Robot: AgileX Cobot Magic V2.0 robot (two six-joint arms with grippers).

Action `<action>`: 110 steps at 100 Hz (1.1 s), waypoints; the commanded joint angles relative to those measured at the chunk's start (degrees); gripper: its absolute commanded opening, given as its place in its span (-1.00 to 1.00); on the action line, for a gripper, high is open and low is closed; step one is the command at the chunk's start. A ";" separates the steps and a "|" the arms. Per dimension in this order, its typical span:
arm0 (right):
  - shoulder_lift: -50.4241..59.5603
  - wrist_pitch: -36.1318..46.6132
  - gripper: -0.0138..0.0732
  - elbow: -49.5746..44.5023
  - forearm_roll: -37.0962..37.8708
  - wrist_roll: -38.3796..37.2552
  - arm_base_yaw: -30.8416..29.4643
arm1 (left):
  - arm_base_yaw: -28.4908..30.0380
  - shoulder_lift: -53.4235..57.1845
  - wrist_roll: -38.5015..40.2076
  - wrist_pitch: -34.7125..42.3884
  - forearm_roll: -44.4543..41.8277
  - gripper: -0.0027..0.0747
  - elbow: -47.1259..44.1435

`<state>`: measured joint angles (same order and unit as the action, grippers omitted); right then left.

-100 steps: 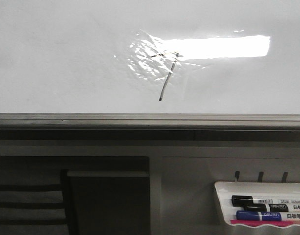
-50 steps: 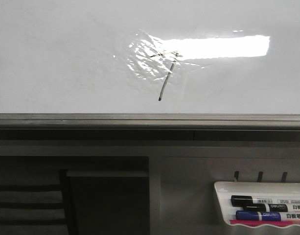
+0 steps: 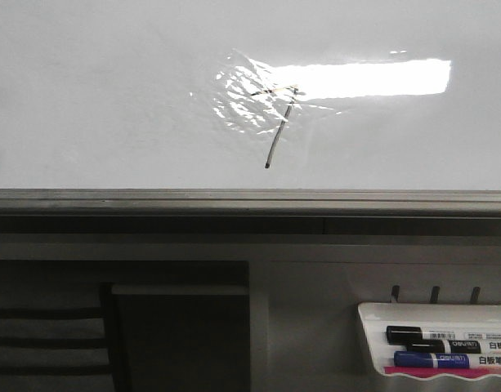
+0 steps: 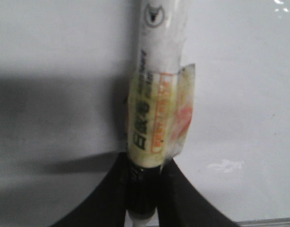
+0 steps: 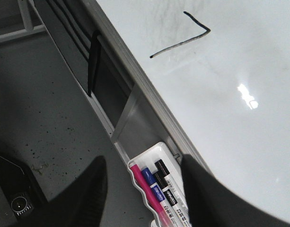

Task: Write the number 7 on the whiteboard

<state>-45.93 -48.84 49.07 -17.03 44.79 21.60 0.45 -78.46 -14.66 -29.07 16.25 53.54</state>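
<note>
The whiteboard [image 3: 111, 106] fills the upper front view, with a bright light reflection and a wrinkled glare patch. A thin dark number 7 [image 3: 276, 135] is drawn on it, its top stroke inside the glare; it also shows in the right wrist view [image 5: 182, 40]. Neither gripper shows in the front view. My left gripper [image 4: 144, 189] is shut on a white marker [image 4: 159, 94] with a taped yellowed label, held in front of the board. My right gripper [image 5: 144, 182] is open and empty, above the marker tray [image 5: 156, 189].
A white tray [image 3: 434, 343] with black, blue and pink markers hangs at the lower right below the board's grey metal rim [image 3: 250, 200]. Dark shelving [image 3: 111, 327] sits under the rim at the left. A grey speckled floor [image 5: 40, 118] lies beneath.
</note>
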 commanded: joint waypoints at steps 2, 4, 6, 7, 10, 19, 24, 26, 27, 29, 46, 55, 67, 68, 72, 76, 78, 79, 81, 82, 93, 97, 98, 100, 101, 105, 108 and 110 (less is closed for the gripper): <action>0.41 3.33 0.06 1.37 -0.83 -0.23 -0.37 | 0.07 0.98 0.53 3.47 1.29 -0.76 1.75; 0.41 3.33 0.06 1.37 -0.83 -0.23 -0.37 | 0.07 0.98 0.53 3.47 1.29 -0.70 1.75; 0.41 3.33 0.06 1.37 -0.83 -0.23 -0.37 | 0.07 0.98 0.53 3.47 1.29 -0.64 1.75; 0.41 3.33 0.06 1.37 -0.83 -0.23 -0.37 | 0.07 0.98 0.53 3.47 1.29 -0.62 1.75; 0.41 3.33 0.06 1.37 -0.83 -0.23 -0.37 | 0.07 0.98 0.53 3.47 1.29 -0.51 1.75; 0.41 3.33 0.06 1.37 -0.83 -0.23 -0.37 | 0.07 0.98 0.53 3.47 1.36 -0.23 1.75; 0.41 3.33 0.06 1.37 -0.83 -0.23 -0.37 | 0.07 1.11 0.53 3.03 1.36 -0.08 1.75; 0.41 3.33 0.06 1.37 -0.83 -0.23 -0.37 | 0.07 1.28 0.53 2.93 1.36 -0.04 1.75; 0.41 3.21 0.06 1.37 -0.83 -0.23 -0.37 | 0.07 1.43 0.53 2.79 1.36 -0.01 1.75; 0.41 3.21 0.06 1.37 -0.83 -0.23 -0.37 | 0.07 1.73 0.53 2.53 1.36 0.02 1.75; 0.41 3.12 0.06 1.37 -0.83 -0.23 -0.37 | 0.07 6.62 0.53 -2.15 1.41 0.02 1.75; 0.41 3.35 0.06 1.37 -1.10 -0.49 -0.37 | 0.07 11.10 0.53 -6.26 1.50 0.01 1.75; 0.41 5.06 0.06 1.37 -1.89 -5.47 -0.37 | 0.07 18.53 0.04 -8.59 1.50 0.01 0.32; 0.41 5.08 0.06 1.37 -1.89 -5.88 -0.37 | 0.07 19.54 0.04 -8.59 1.50 0.01 0.14; 0.41 5.34 0.06 1.37 -1.89 -8.48 -0.37 | 0.07 22.17 0.04 -8.29 1.50 0.01 -1.24; 0.41 5.83 0.06 1.37 -1.89 -11.60 -0.37 | 0.07 25.34 0.00 -7.65 1.50 0.01 -3.06; 0.41 5.99 0.06 1.37 -1.89 -13.43 -0.37 | 0.07 27.00 -0.12 -7.34 1.50 0.01 -3.73; 0.41 6.13 0.06 1.37 -1.89 -14.00 -0.37 | 0.07 27.56 -0.10 -7.32 1.50 0.01 -4.42; 0.41 6.46 0.06 1.37 -1.89 -15.71 -0.37 | 0.07 29.19 -0.35 -6.87 1.50 0.01 -5.52; 0.41 6.58 0.06 1.37 -1.89 -16.26 -0.37 | 0.07 30.23 -0.33 -6.69 1.50 0.01 -5.90; 0.41 8.25 0.01 1.37 -2.03 -21.39 -0.37 | 0.07 38.07 -1.77 -2.45 1.50 0.01 -12.60; 0.41 8.87 -0.03 1.37 -2.16 -21.40 -0.37 | 0.07 40.89 -1.77 -0.27 1.50 0.01 -15.06; 0.41 9.01 -0.04 1.37 -2.25 -21.40 -0.37 | 0.07 41.76 -1.77 0.08 1.50 0.01 -15.45; 0.41 9.43 -0.07 1.37 -2.25 -21.40 -0.37 | 0.07 42.97 -1.77 1.46 1.50 0.01 -16.95; 0.41 9.53 -0.08 1.37 -2.25 -21.40 -0.37 | 0.07 43.36 -1.77 1.77 1.50 0.01 -16.95; 0.41 10.15 -0.16 1.37 -2.40 -21.40 -0.37 | 0.07 45.53 -1.77 3.35 1.50 0.01 -19.05; 0.41 10.64 -0.23 1.37 -2.40 -21.40 -0.37 | 0.07 46.76 -1.77 4.75 1.50 0.01 -20.27; 0.41 10.76 -0.29 1.37 -2.40 -21.40 -0.37 | 0.07 47.57 -1.77 5.50 1.50 0.01 -21.38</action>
<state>-45.93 -43.03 49.07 -18.27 23.95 21.60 0.45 -34.18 -16.17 -31.36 16.61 34.07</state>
